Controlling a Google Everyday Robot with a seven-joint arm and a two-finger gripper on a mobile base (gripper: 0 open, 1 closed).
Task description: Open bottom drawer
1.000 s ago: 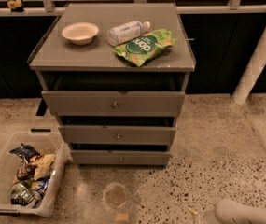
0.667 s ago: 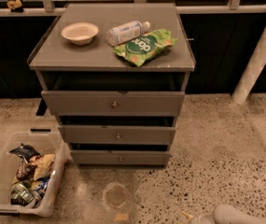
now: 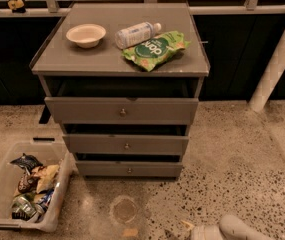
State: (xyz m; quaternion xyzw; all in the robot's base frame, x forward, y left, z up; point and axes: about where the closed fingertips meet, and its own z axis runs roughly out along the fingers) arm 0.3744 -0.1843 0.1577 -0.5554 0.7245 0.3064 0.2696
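Your gripper (image 3: 203, 232), grip state impossible to tell, has edged left across the floor right of the cabinet (image 3: 82, 60), whose bottom drawer (image 3: 129, 169) remains unmoved at its foot.

green bag (image 3: 155, 49), on the cabinet (image 3: 82, 61) top: white lettering, upside down to me; I could not read it.
bottle (image 3: 136, 34), beside the bag on the cabinet: label illegible.
my gripper (image 3: 204, 232): low, front-right of the cabinet.

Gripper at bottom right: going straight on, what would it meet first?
The gripper, low at the bottom-right edge, seems aimed left across the floor, short of the bottom drawer; way looks free, depth unclear.
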